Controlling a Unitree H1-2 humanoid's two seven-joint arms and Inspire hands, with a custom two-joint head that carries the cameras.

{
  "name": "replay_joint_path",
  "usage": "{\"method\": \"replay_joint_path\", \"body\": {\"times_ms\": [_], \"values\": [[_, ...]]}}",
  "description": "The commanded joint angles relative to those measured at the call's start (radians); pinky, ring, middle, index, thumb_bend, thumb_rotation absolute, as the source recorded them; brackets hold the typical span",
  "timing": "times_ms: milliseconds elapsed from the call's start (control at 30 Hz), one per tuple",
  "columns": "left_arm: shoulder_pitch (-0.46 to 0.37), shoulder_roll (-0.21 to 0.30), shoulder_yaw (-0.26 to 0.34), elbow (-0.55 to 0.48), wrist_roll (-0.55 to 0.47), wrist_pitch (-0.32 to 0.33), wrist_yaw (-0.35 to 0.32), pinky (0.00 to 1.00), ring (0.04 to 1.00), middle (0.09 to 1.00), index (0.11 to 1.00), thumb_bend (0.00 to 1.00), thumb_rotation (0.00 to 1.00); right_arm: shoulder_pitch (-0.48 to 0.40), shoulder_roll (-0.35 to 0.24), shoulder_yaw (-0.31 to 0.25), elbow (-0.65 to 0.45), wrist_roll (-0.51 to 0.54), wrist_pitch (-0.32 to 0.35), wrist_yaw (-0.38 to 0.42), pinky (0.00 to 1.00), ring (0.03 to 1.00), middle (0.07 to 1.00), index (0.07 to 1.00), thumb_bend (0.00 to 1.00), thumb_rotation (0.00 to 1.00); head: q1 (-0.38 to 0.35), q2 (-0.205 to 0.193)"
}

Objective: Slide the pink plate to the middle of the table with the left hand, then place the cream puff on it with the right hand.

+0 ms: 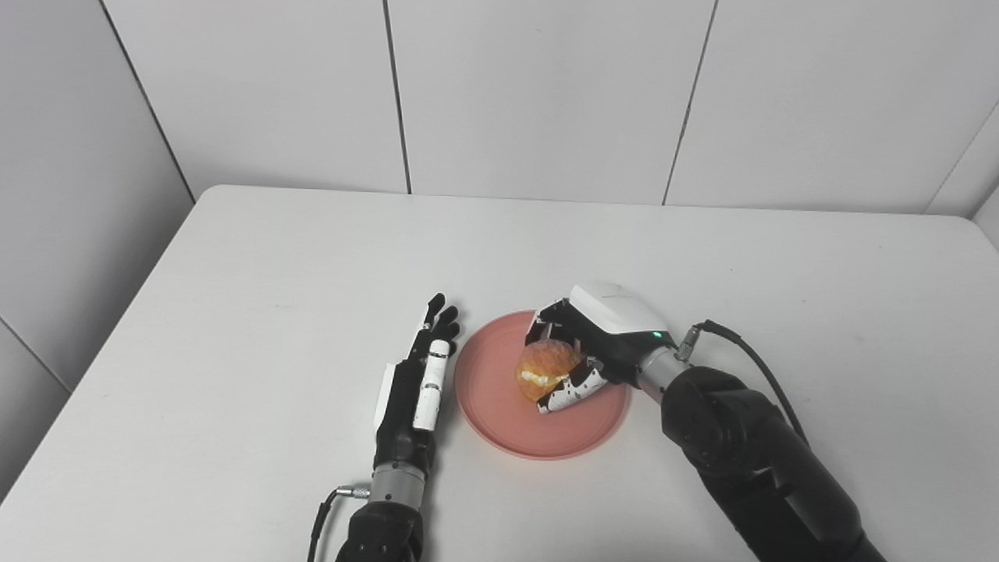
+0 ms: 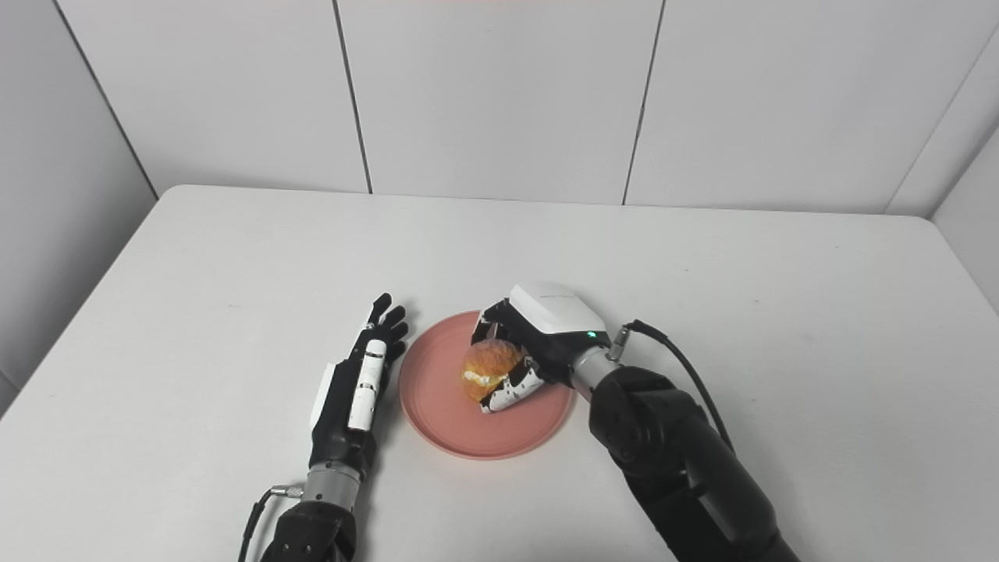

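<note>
The pink plate (image 1: 492,398) lies on the white table (image 1: 273,257), near the middle and toward the front. My right hand (image 1: 597,332) is over the plate, fingers curled around the golden cream puff (image 1: 546,365), which shows white cream at its seam. The puff sits at or just above the plate's surface; I cannot tell whether it touches. My left hand (image 1: 417,375) is open and turned on its edge, fingers straight, just left of the plate's rim, holding nothing. The same scene shows in the right eye view, with the plate (image 2: 437,406) and the puff (image 2: 488,365).
The table's back edge meets a white panelled wall (image 1: 546,94). The table's left edge (image 1: 117,328) runs diagonally toward the front. A cable (image 1: 749,351) loops off my right wrist.
</note>
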Motion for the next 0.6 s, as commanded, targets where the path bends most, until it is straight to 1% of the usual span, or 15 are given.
{"method": "replay_joint_path", "body": {"times_ms": [0,33,100,200,267,333,367,433,467,533,567], "values": [[0.003,-0.022,-0.031,0.019,-0.010,0.041,-0.031,0.92,0.932,0.940,0.935,0.42,1.00,-0.021,0.000,-0.023,-0.043,0.023,-0.028,0.002,0.50,0.617,0.673,0.640,0.63,0.10,0.001,0.001],[0.004,-0.021,-0.031,0.019,-0.009,0.041,-0.031,0.93,0.933,0.940,0.936,0.42,1.00,-0.021,0.000,-0.028,-0.046,0.034,-0.024,0.009,0.51,0.631,0.697,0.696,0.67,0.11,0.001,0.002],[0.004,-0.022,-0.032,0.018,-0.008,0.042,-0.030,0.93,0.932,0.940,0.936,0.42,1.00,-0.020,-0.001,-0.035,-0.054,0.044,-0.017,0.017,0.51,0.632,0.719,0.766,0.71,0.15,0.000,0.002],[0.004,-0.021,-0.032,0.019,-0.010,0.040,-0.032,0.93,0.932,0.940,0.936,0.42,1.00,-0.016,-0.004,-0.039,-0.065,0.034,-0.023,0.010,0.51,0.676,0.786,0.826,0.74,0.20,-0.006,0.003],[0.004,-0.021,-0.032,0.019,-0.012,0.038,-0.034,0.93,0.933,0.942,0.936,0.42,1.00,-0.014,-0.007,-0.038,-0.071,0.020,-0.029,0.001,0.48,0.708,0.855,0.879,0.78,0.25,-0.006,0.004],[0.004,-0.020,-0.032,0.020,-0.011,0.037,-0.033,0.93,0.932,0.942,0.935,0.42,1.00,-0.014,-0.009,-0.039,-0.076,0.015,-0.030,0.003,0.48,0.718,0.868,0.888,0.78,0.26,-0.005,0.004],[0.003,-0.020,-0.033,0.020,-0.010,0.037,-0.033,0.93,0.932,0.942,0.933,0.43,1.00,-0.014,-0.011,-0.040,-0.079,0.013,-0.031,0.004,0.49,0.748,0.882,0.904,0.80,0.30,-0.005,0.004],[0.003,-0.020,-0.032,0.020,-0.009,0.039,-0.032,0.93,0.932,0.942,0.932,0.42,1.00,-0.015,-0.014,-0.042,-0.085,0.012,-0.030,0.009,0.50,0.770,0.891,0.915,0.81,0.33,-0.006,0.004],[0.002,-0.020,-0.032,0.020,-0.009,0.038,-0.031,0.92,0.932,0.941,0.930,0.42,1.00,-0.015,-0.015,-0.043,-0.088,0.012,-0.029,0.012,0.52,0.791,0.901,0.928,0.83,0.36,-0.006,0.004],[0.002,-0.019,-0.032,0.020,-0.009,0.037,-0.031,0.92,0.932,0.940,0.928,0.42,1.00,-0.017,-0.018,-0.044,-0.095,0.013,-0.025,0.021,0.54,0.807,0.913,0.946,0.84,0.41,-0.007,0.005],[0.002,-0.018,-0.031,0.020,-0.009,0.036,-0.032,0.92,0.931,0.940,0.928,0.42,1.00,-0.017,-0.020,-0.045,-0.098,0.014,-0.023,0.025,0.54,0.808,0.914,0.948,0.84,0.41,-0.007,0.005]]}}
